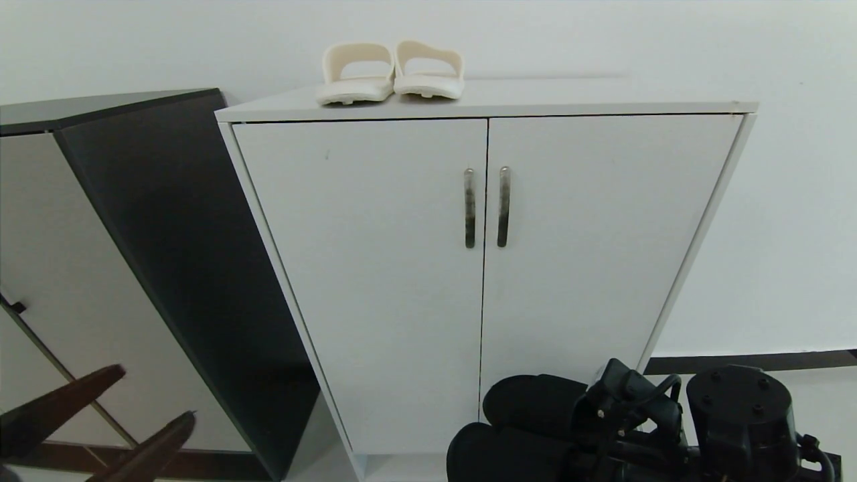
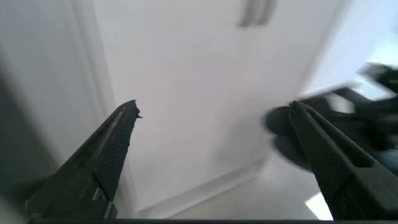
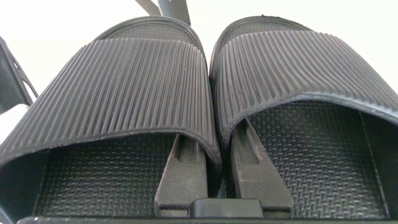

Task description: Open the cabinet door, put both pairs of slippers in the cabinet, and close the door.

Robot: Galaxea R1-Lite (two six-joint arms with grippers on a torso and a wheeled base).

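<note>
A white cabinet point(image 1: 602, 100) stands in front of me with its left door point(image 1: 375, 281) and right door point(image 1: 596, 254) both closed; two metal handles point(image 1: 470, 207) meet at the middle seam. A cream pair of slippers point(image 1: 392, 73) rests on the cabinet top, towards its left. A black pair of slippers point(image 1: 529, 402) point(image 3: 149, 87) hangs low in front of the right door, side by side. My right gripper point(image 3: 214, 149) has one finger inside each slipper and is shut on their touching inner walls. My left gripper point(image 1: 154, 395) point(image 2: 213, 107) is open and holds nothing, low beside the cabinet's left edge.
A dark cabinet point(image 1: 167, 234) with a pale front stands close against the white cabinet's left side. A plain white wall runs behind, with a dark baseboard point(image 1: 750, 361) at floor level on the right.
</note>
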